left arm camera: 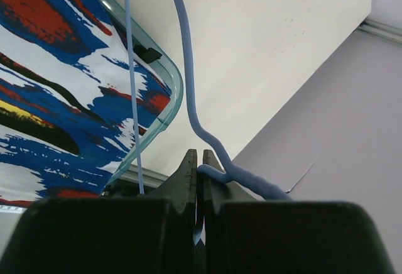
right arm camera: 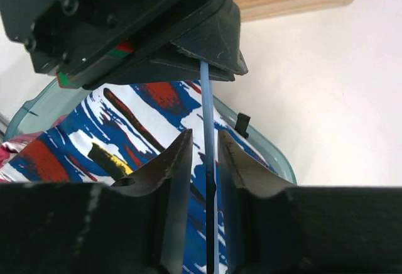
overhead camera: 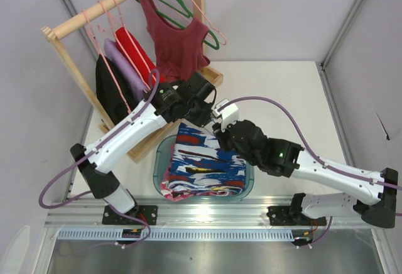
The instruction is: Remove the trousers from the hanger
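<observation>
The trousers [overhead camera: 204, 161] lie bunched inside the teal basin [overhead camera: 156, 164], filling it. Above the basin's far rim, the right gripper [right arm camera: 204, 134] straddles the hanger [right arm camera: 206, 110] wire, fingers narrowly apart. Just beyond, the left gripper [left arm camera: 201, 154] is clamped on the hanger wire, fingers together. Beyond the basin stands the wooden rack [overhead camera: 63, 56].

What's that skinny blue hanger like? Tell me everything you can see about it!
The hanger is thin light-blue wire, smooth like a plastic coating, with a kink in it. The left pincer is shut on that kink, near a corner of the teal basin. Another straight stretch runs down beside the blue, white and red trousers in the basin. The wire also passes between the fingers of the right pincer, which stand slightly apart. Its hook and whole shape are hidden.
</observation>
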Motion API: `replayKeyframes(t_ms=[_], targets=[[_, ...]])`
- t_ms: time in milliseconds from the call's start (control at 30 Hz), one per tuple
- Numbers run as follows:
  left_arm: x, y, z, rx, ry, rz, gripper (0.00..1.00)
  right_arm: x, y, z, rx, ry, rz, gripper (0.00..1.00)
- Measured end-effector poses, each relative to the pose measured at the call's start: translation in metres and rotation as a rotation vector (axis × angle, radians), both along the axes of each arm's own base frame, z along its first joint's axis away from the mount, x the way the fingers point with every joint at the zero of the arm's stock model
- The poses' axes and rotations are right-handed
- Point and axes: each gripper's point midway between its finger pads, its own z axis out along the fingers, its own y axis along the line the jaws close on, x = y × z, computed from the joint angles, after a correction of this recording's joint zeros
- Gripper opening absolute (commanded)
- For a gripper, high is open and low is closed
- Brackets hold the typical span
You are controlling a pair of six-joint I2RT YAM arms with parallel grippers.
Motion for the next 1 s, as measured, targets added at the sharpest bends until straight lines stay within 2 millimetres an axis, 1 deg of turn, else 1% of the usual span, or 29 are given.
replayKeyframes(t_ms=[33,100,133,333,367,400,433,467,500,567,600,667,833,1000], targets=[[0.0,-0.001,-0.001,-0.006,0.002,0.002,0.0,0.001,-0.001,0.0,0.001,0.0,-0.007,0.18],[0.0,-0.003,-0.002,-0.019,0.007,0.002,0.0,0.001,-0.002,-0.001,0.0,0.002,-0.018,0.07],[-0.001,-0.003,-0.003,-0.021,0.01,0.002,0.0,0.002,-0.003,-0.001,-0.002,0.002,-0.025,0.0],[-0.001,-0.004,-0.002,-0.039,-0.001,-0.005,0.0,0.002,-0.005,-0.002,-0.002,0.003,-0.042,0.0],[-0.001,-0.004,-0.001,-0.04,-0.005,-0.009,0.04,0.002,-0.005,-0.001,0.0,0.001,-0.045,0.0],[0.0,-0.005,0.0,-0.045,-0.013,-0.014,0.16,0.003,-0.006,0.0,0.002,0.0,-0.048,0.0],[0.0,-0.007,0.001,-0.051,-0.023,-0.022,0.25,0.004,-0.007,0.0,0.005,-0.001,-0.052,0.0],[0.001,-0.008,0.001,-0.058,-0.032,-0.027,0.38,0.005,-0.009,0.001,0.005,-0.003,-0.059,0.0],[0.001,-0.008,0.002,-0.064,-0.044,-0.034,0.6,0.006,-0.011,0.001,0.002,-0.003,-0.068,0.0],[0.001,-0.007,0.004,-0.079,-0.066,-0.047,0.78,0.011,-0.019,0.002,0.0,-0.006,-0.095,0.0],[0.0,-0.006,0.006,-0.087,-0.075,-0.048,0.91,0.013,-0.022,0.003,0.001,-0.007,-0.105,0.0],[-0.001,-0.005,0.013,-0.102,-0.095,-0.06,0.99,0.02,-0.031,0.006,0.007,-0.009,-0.133,0.0],[-0.003,-0.002,0.031,-0.127,-0.155,-0.102,1.0,0.028,-0.043,0.008,0.011,-0.009,-0.171,0.0],[-0.005,-0.004,0.053,-0.133,-0.261,-0.203,0.99,0.032,-0.05,0.003,0.005,0.019,-0.183,0.0]])
